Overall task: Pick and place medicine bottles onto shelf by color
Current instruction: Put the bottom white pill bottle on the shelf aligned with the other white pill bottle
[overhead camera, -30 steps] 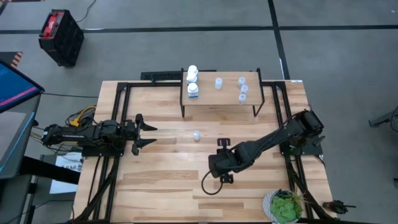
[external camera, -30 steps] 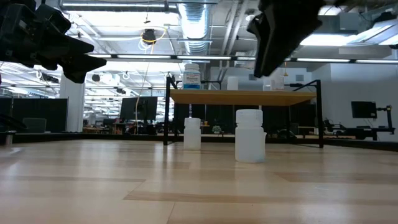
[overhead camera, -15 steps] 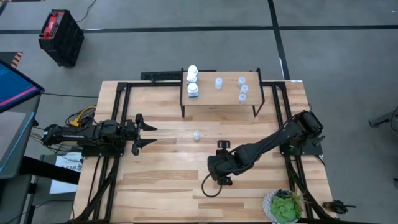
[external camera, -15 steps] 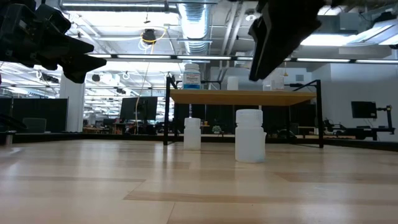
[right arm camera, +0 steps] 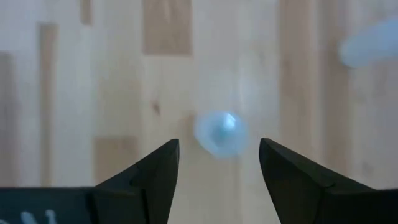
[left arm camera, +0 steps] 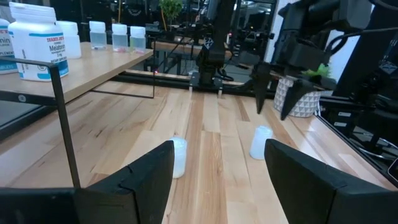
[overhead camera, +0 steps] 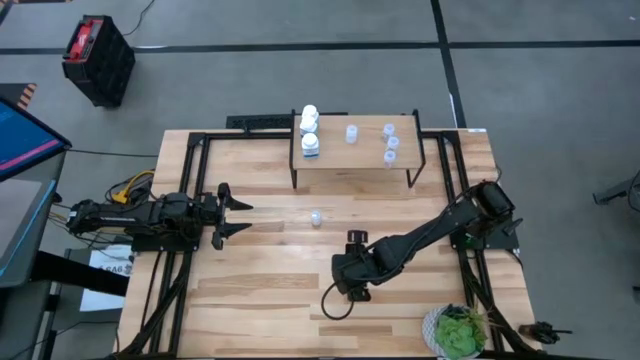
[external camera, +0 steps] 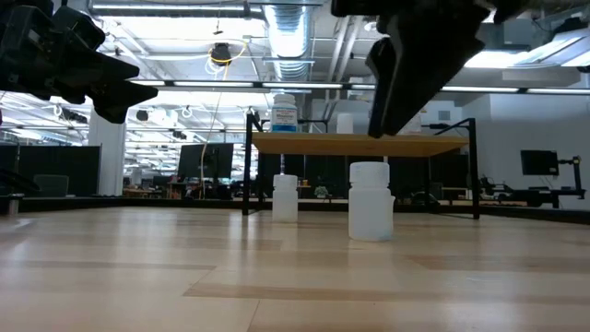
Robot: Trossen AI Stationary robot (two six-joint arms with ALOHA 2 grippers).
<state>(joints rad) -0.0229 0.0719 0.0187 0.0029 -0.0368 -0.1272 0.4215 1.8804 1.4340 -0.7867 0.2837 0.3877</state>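
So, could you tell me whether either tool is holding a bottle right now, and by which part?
Nothing is held. The right tool hangs open above a small bottle on the table; the left tool waits open and empty.

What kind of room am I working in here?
Probably a robotics lab or open workshop: exposed ducting runs overhead, monitors stand on benches behind the shelf, and a grey taped floor surrounds the table.

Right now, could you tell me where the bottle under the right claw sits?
In the low view the bottle stands upright on the table, in front of the shelf, directly below the open right claw.
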